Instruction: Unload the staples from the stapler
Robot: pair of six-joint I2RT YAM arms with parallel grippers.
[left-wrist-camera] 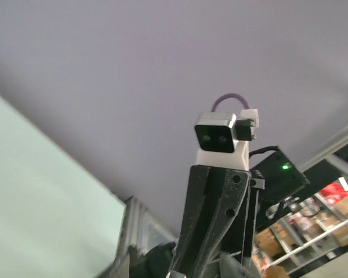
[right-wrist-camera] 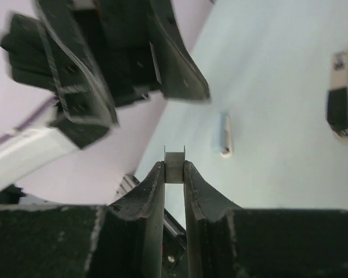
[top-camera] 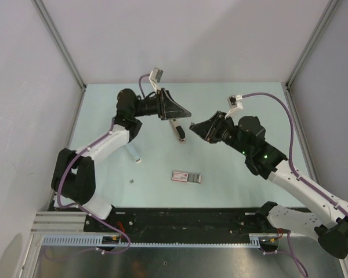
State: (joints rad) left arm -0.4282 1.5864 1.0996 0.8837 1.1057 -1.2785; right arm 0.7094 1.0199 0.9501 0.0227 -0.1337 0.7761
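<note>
Staples (right-wrist-camera: 174, 165), one short grey strip, sit pinched at the tips of the right gripper (right-wrist-camera: 174, 171), in the air near the left gripper (right-wrist-camera: 162, 63) (which looks spread, holding nothing). Best to keep the squeeze light, lower close to the surface (right-wrist-camera: 278, 69), then release.

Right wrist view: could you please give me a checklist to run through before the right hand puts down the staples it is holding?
1. The staples pinched in the right hand: ok.
2. The left hand open and apart from the staples: ok.
3. Bare table available for setting them down: ok.
4. Grip firm enough for travel: cannot tell.
5. More staples left to unload: cannot tell.
</note>
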